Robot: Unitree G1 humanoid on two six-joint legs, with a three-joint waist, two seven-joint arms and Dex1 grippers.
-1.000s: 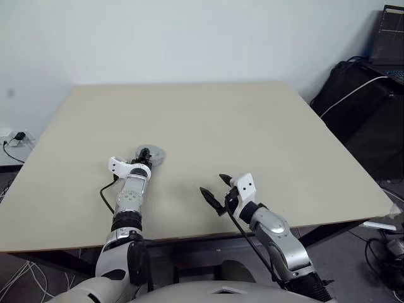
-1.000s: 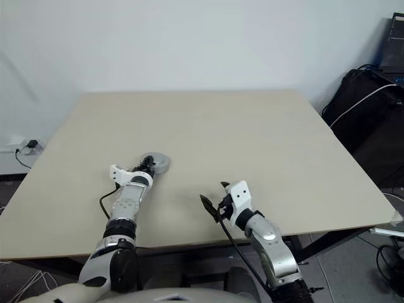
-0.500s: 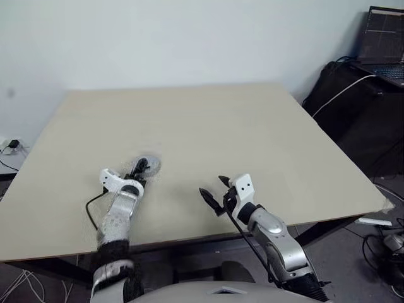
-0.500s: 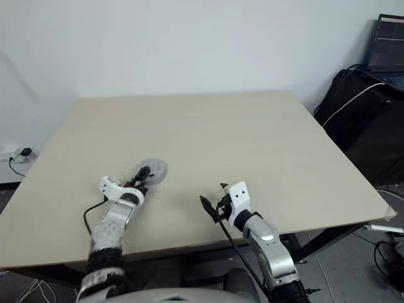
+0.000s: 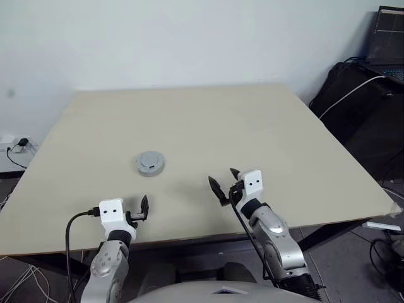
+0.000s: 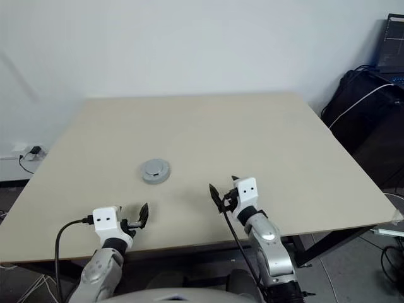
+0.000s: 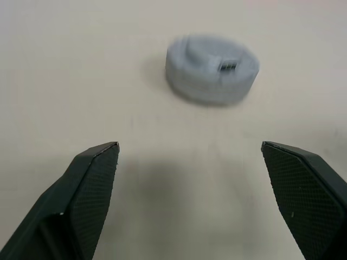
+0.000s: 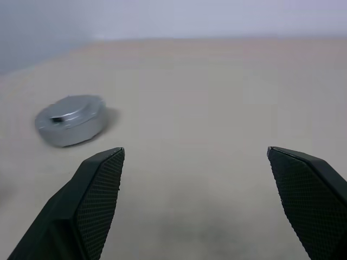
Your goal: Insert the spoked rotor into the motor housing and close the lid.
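My left claw (image 5: 139, 209) has pulled back to the lower left of the frame, near the table (image 5: 252, 132) edge. A second ago it was up at the lid (image 5: 151, 161). Now its fingers stand wide apart and hold nothing. The lid sits alone, left of the middle, smooth side up. It looks shut on the motor housing. I cannot see the spoked rotor, so I think it is inside. My right claw (image 5: 222, 182) is right of the middle, wide open and empty too. I think the job is done.
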